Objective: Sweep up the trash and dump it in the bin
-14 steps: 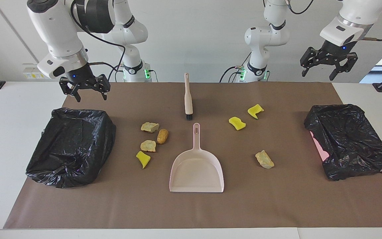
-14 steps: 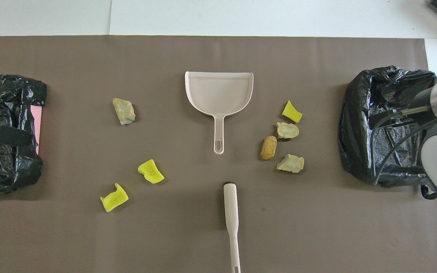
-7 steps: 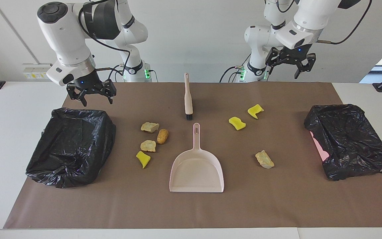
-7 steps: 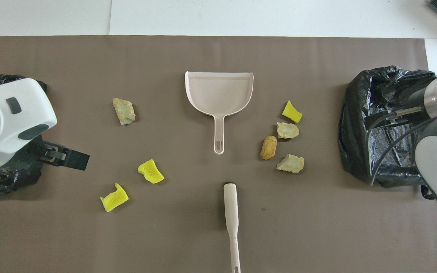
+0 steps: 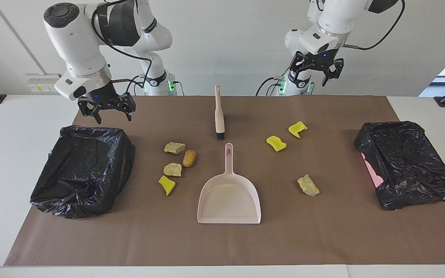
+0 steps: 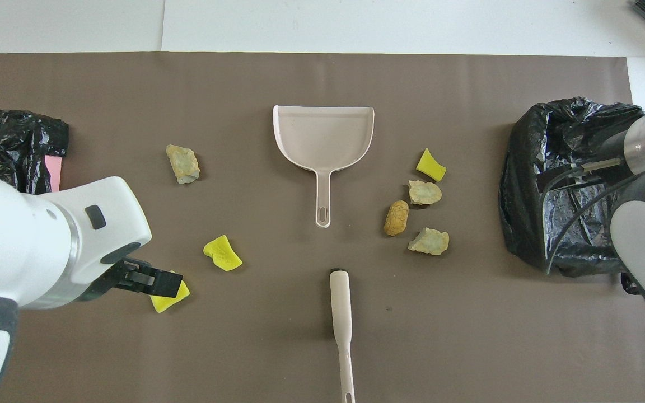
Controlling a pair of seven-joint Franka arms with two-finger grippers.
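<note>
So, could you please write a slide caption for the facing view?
Both end effectors, left and right, hang raised and open; brush, pink dustpan and seven scraps untouched.

We list a smooth pink plastic dustpan [image 5: 229,199], spongy, rough scraps [image 5: 172,169] and a matt brown paper-like mat [image 5: 323,235]. We note glossy, crinkled black plastic bin liners [image 5: 81,170].

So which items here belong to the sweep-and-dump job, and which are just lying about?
Job:
trash scraps
brush
pink dustpan
black-lined bins
left gripper and right gripper, both raised

Just there:
brown mat
</note>
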